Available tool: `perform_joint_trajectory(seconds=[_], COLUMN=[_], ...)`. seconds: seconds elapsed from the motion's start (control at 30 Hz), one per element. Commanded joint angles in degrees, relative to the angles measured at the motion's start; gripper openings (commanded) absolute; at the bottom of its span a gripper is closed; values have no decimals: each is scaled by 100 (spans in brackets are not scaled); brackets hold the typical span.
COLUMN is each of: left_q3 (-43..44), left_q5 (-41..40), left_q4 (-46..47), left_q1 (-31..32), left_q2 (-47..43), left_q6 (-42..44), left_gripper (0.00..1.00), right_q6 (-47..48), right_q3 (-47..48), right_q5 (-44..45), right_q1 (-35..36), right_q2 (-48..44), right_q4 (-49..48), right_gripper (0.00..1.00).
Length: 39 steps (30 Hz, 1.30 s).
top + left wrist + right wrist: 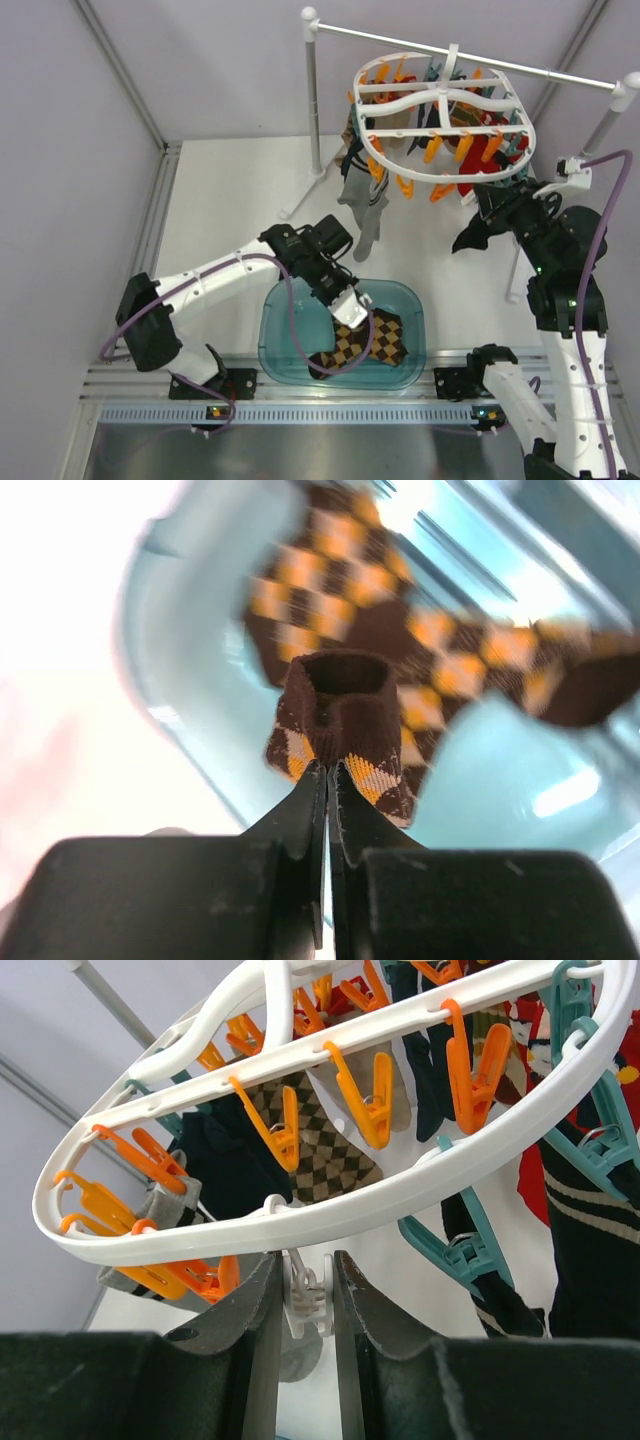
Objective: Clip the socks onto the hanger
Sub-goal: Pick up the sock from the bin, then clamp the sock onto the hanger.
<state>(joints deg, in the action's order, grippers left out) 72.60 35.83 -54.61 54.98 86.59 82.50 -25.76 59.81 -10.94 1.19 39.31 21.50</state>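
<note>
The brown and mustard check socks (368, 340) lie in a teal tub (272, 335). My left gripper (350, 306) is over the tub, shut on the cuff of one sock (345, 715); in the left wrist view the jaws (328, 772) pinch its edge. The white oval hanger (445, 107) hangs from the rod at the back right. My right gripper (488, 208) is at its near rim. In the right wrist view the right gripper (305, 1272) is shut on a white clip (307, 1295) hanging under the hanger ring (330, 1215).
A white rod-and-pole rack (313, 100) carries the hanger. A grey sock (365, 205), red and dark socks and another check sock (325, 1150) hang from orange clips (372, 1100) and teal clips (455, 1250). The tub's floor (480, 770) shows beside the socks.
</note>
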Motion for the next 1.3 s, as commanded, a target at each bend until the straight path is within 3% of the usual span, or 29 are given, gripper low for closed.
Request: perform_joint_trajectory(seconds=[0.0, 0.13, 0.17, 0.27, 0.37, 0.6, 0.87, 1.13, 1.27], left_q3=[579, 581, 537, 553, 903, 1345, 598, 518, 527], left_q5=[688, 636, 540, -29, -479, -1068, -1693, -2642, -2687], left_q4=[1072, 3013, 3957, 4904, 5416, 6067, 7015, 7544, 7790], left_q1=[-84, -75, -75, -40, -31, 197, 557, 610, 610], left_q2=[-309, -685, -774, -985, -925, -416, -134, 385, 456], left_q6=[-2839, -5449, -6447, -7560, -7967, -8241, -8126, -8171, -7987], left_gripper=[0, 0, 0, 0, 0, 0, 0, 0, 0], right_q6=[-166, -376, -403, -500, -605, -685, -711, -755, -747], right_q3=[277, 364, 408, 452, 461, 400, 365, 347, 356], right_q5=[48, 22, 4, -5, -13, -14, 39, 48, 31], right_q1=[-75, -66, -84, -75, -75, -75, -75, -75, -75], right_q2=[51, 103, 112, 129, 121, 121, 86, 50, 59], right_q4=[-40, -102, -102, -119, -128, -154, -207, -198, -207], right_gripper=[0, 0, 0, 0, 0, 0, 0, 0, 0])
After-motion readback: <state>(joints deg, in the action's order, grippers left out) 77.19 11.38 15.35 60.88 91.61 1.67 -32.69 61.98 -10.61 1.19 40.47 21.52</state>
